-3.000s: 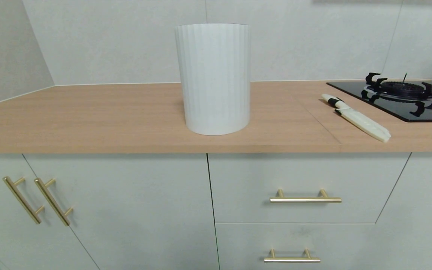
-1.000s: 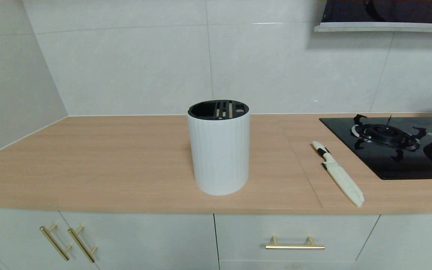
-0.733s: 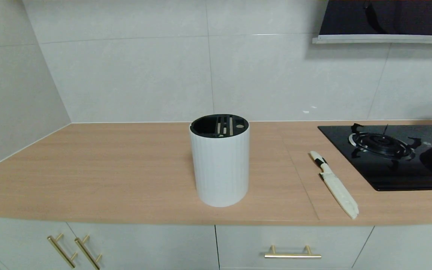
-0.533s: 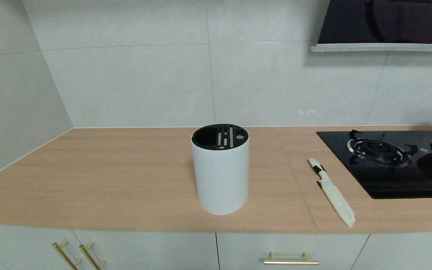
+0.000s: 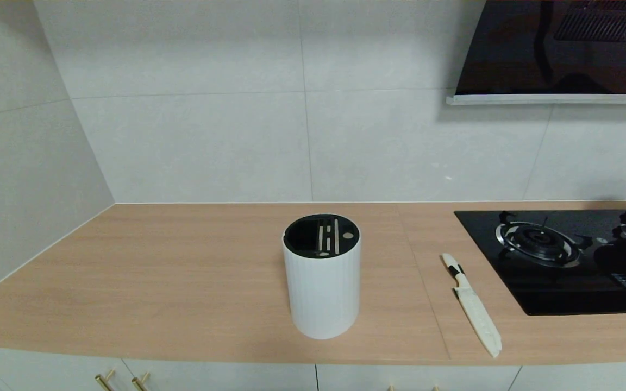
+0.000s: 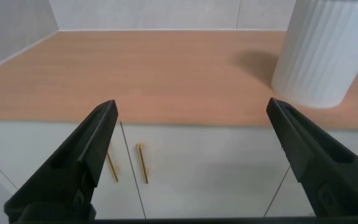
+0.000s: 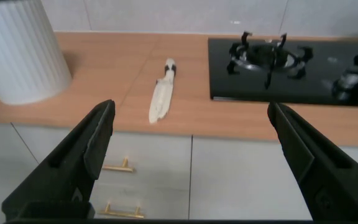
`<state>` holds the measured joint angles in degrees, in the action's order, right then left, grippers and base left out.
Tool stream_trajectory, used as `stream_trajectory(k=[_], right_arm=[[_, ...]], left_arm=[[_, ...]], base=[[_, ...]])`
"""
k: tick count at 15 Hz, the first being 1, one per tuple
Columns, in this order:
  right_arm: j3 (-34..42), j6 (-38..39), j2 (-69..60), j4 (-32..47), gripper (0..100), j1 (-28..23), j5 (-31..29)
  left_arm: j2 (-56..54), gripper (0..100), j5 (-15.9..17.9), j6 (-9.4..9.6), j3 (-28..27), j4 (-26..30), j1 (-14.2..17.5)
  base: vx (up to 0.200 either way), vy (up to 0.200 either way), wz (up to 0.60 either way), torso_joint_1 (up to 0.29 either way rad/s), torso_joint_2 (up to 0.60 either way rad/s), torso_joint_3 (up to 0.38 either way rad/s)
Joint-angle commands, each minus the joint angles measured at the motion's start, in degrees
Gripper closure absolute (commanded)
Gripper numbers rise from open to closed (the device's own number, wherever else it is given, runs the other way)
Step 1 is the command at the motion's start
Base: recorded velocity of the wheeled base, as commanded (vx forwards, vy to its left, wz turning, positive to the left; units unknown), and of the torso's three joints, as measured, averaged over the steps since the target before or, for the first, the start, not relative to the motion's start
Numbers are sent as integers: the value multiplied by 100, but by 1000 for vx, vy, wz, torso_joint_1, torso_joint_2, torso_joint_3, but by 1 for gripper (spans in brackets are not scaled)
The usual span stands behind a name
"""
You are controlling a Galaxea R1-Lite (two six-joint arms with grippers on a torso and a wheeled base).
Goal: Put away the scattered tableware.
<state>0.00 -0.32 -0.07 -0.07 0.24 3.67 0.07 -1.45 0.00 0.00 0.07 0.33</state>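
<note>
Both claws spread wide and holding nothing, short of a counter [image 5: 182, 271] with a knife lying loose.

The counter is a flat, pale wood-grain slab running ahead of the left claw [image 6: 191, 109] and the right claw [image 7: 191, 111], each with dark, wedge-shaped fingers parted as far as they show. A glossy black glass hob [image 7: 278, 81] with a spiky metal pan ring sits ahead of the right claw, toward the robot's right. The holder [image 6: 321, 53], a tall white ribbed cylinder with a black slotted top, stands ahead of the left claw toward the robot's right. The knife [image 7: 162, 94] lies flat straight ahead of the right claw, between holder and hob, touching neither. Its cream blade looks faintly textured, though that is hard to tell, and its handle is banded black and white. Thin brass bar handles [image 6: 142, 163] cross the smooth cabinet fronts below.
</note>
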Motion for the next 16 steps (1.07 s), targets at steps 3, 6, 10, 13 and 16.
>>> stream_trajectory(k=[3,6,10,13,16], right_arm=[[0,-3,7,-1,0,2,2],[0,-3,7,-1,0,2,2],[0,-3,7,-1,0,2,-24],[0,-3,7,-1,0,2,-24],[0,-74,7,-1,0,2,-15]], left_arm=[[1,0,-4,-9,0,-7,2],[1,0,-4,0,0,1,2],[1,0,-4,-9,0,1,2],[1,0,-4,-9,0,1,2],[1,0,-4,-9,0,-7,2]], base=[[0,0,0,240,-505,-268],[0,0,0,190,-393,-207],[0,0,0,79,-168,-84],[0,0,0,0,0,0],[0,0,0,0,0,0]])
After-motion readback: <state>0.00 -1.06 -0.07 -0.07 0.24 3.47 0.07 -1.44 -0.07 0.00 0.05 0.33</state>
